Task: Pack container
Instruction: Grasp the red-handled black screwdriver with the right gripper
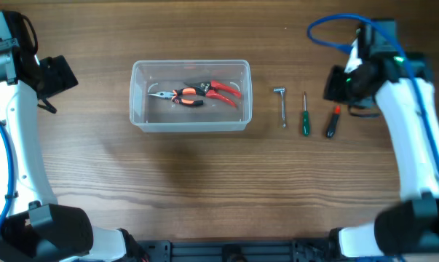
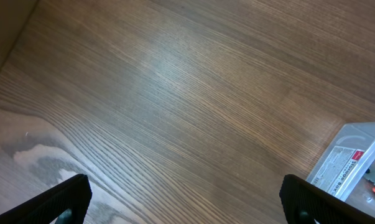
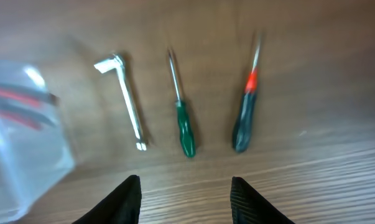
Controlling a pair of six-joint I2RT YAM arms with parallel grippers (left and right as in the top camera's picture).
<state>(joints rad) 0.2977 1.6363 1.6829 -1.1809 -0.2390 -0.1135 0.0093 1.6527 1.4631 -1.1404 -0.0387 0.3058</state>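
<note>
Container, clear rectangular plastic tub with rounded corners and a rim [image 1: 140,116], sits left of centre on the brown wooden table [image 1: 204,196]. Red- and orange-handled pliers [image 1: 197,93] lie inside it. Right of the tub, in a row and apart from each other: silver L-shaped metal wrench [image 1: 282,105], green-handled screwdriver [image 1: 304,118], black screwdriver with a red band [image 1: 332,124]. Left gripper [image 2: 184,186] is at the table's left side over bare wood, fingers spread wide, holding nothing; the tub's corner shows at the right edge of the left wrist view. Right gripper [image 3: 184,186] hangs near the three loose tools, fingers apart, empty; the right wrist view is blurred.
</note>
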